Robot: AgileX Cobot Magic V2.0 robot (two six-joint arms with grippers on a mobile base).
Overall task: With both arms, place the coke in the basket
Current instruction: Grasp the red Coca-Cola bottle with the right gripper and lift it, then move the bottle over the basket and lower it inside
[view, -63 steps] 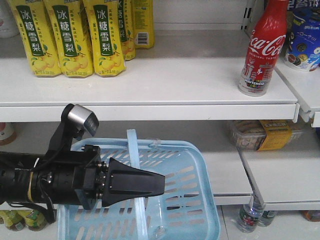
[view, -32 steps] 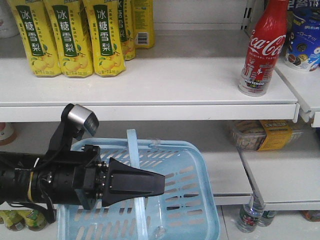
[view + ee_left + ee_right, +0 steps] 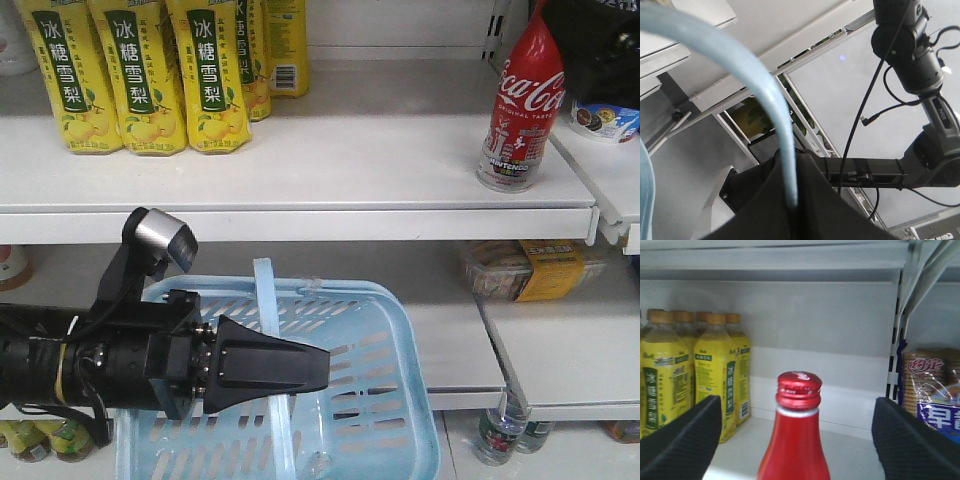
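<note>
Shop setting indicated by white retail shelving [image 3: 350, 160] stocked with rows of yellow drink bottles [image 3: 135, 75] and packaged biscuits [image 3: 927, 385]; shopping basket [image 3: 405, 340] noted

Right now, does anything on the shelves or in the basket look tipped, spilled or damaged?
Nothing stands out. The coke stands upright on the shelf, the yellow bottles too, and the basket hangs by its handle from the left gripper.

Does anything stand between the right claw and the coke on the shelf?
Nothing visible does. The coke stands upright straight ahead of the open right claw, framed by its fingers, with free gaps on both sides.
</note>
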